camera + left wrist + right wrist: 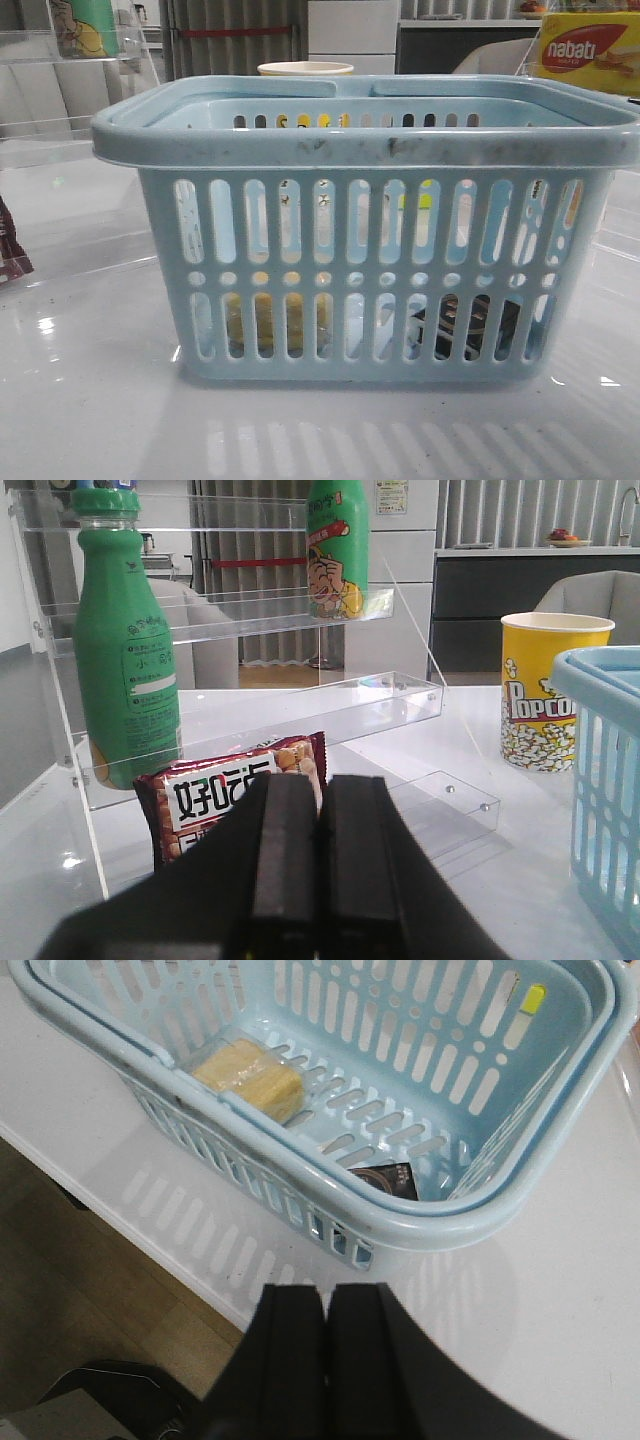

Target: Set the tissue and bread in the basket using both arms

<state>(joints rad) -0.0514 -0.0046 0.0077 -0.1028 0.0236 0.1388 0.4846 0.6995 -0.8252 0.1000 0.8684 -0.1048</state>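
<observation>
Pale yellow plastic-wrapped bread (250, 1078) lying on floor of large light-blue slotted plastic basket (420, 1228); small dark tissue packet (393, 1180) at opposite end inside, well apart; basket on glossy white tabletop (90, 400); left hand (320, 825) fingers pressed together, empty; right hand (326, 1310) likewise closed, empty, outside basket rim.

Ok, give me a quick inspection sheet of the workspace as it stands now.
Surface: glossy white table, bare in front of the basket.
Job's things: bread and tissue both inside the basket.
Clutter: snack packet, green bottle, popcorn cup, nabati box, clear acrylic shelf.
Grippers: left gripper shut, empty; right gripper shut, empty, outside the basket.
Cables: nothing seen.
Surroundings: cabinets, curtain, wooden floor.
</observation>
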